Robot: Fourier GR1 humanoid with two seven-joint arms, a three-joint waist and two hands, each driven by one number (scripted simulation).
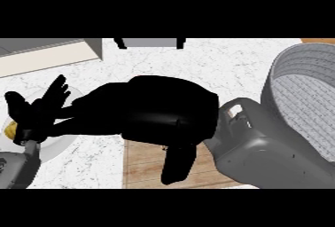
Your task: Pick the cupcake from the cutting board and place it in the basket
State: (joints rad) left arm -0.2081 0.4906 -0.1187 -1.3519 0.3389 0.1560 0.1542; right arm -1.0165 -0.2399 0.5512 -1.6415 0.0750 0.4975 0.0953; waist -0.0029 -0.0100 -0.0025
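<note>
Big black right hand [163, 113] palm down over far edge of cutting board [147, 166]; clamped or apart, cannot tell. Cupcake unseen, so its look unknown; whether under this hand, cannot tell. Just right: grey woven basket [291, 60], cut off by edge. Well left: left hand [33, 115] resting, fingers straight and spread, over pale plate [60, 144]; small yellow thing [9, 131] beside it, half hidden. Beyond: white marble table [216, 62].

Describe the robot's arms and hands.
Two smooth grey forearms, the left forearm and the right forearm, have rounded shells. The left robot hand and the right robot hand are plain black. No cables or sleeves show.
</note>
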